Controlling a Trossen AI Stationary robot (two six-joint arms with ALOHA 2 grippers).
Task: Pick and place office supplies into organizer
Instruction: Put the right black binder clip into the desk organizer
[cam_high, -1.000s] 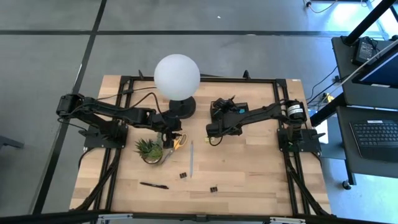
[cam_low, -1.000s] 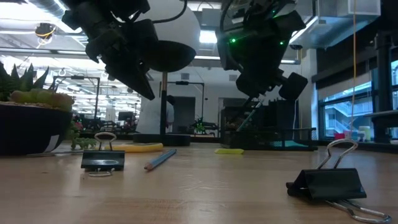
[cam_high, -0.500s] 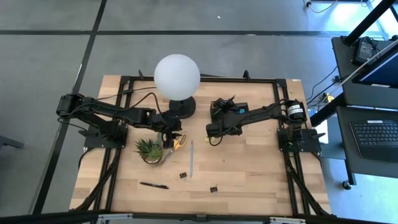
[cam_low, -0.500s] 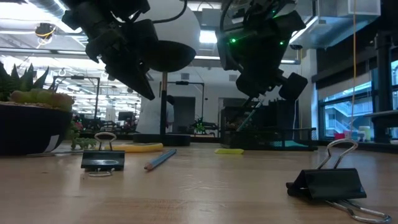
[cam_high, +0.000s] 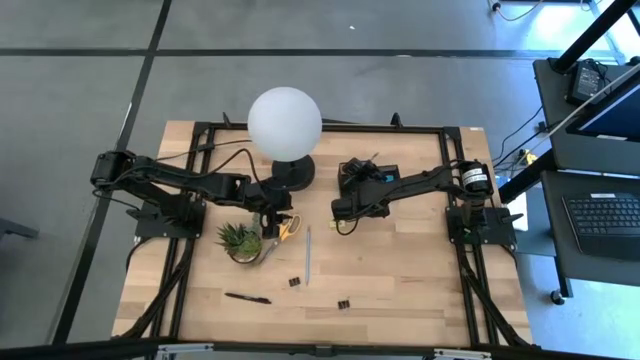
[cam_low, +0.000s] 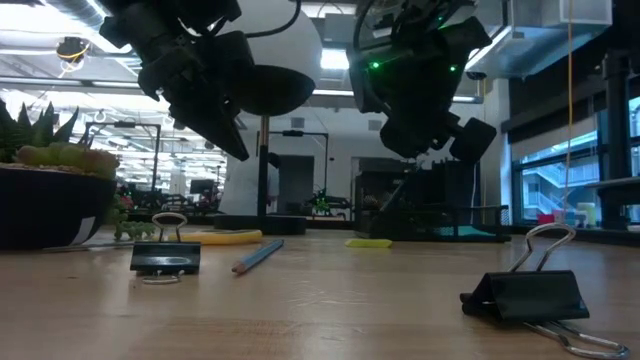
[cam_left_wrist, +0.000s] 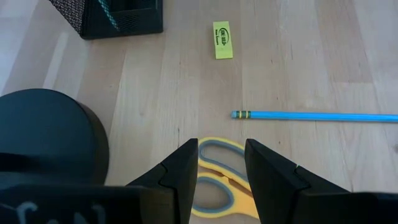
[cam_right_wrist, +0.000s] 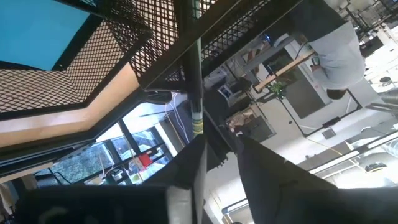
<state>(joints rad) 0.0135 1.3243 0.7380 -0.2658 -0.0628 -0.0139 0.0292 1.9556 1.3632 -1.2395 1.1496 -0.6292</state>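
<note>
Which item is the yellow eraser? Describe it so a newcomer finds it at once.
Start at the white globe lamp and go to the black mesh organizer on the table beside it. On the bare wood just in front of the organizer lies the yellow eraser: a small flat block, alone, short and yellow-green, unlike the long blue pencil and the yellow-handled scissors.

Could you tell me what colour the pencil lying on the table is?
The pencil is light blue, clearest in the left wrist view.

- Floor (cam_high: 400, 90): grey, marked with dark lines.
- Side cart (cam_high: 595, 215): black, beside the desk (cam_high: 400, 270), carrying a keyboard (cam_high: 605, 212).
- Windows (cam_low: 555, 185): daylight at room edge.
- Ceiling lights (cam_low: 335, 60): lit, overhead.
</note>
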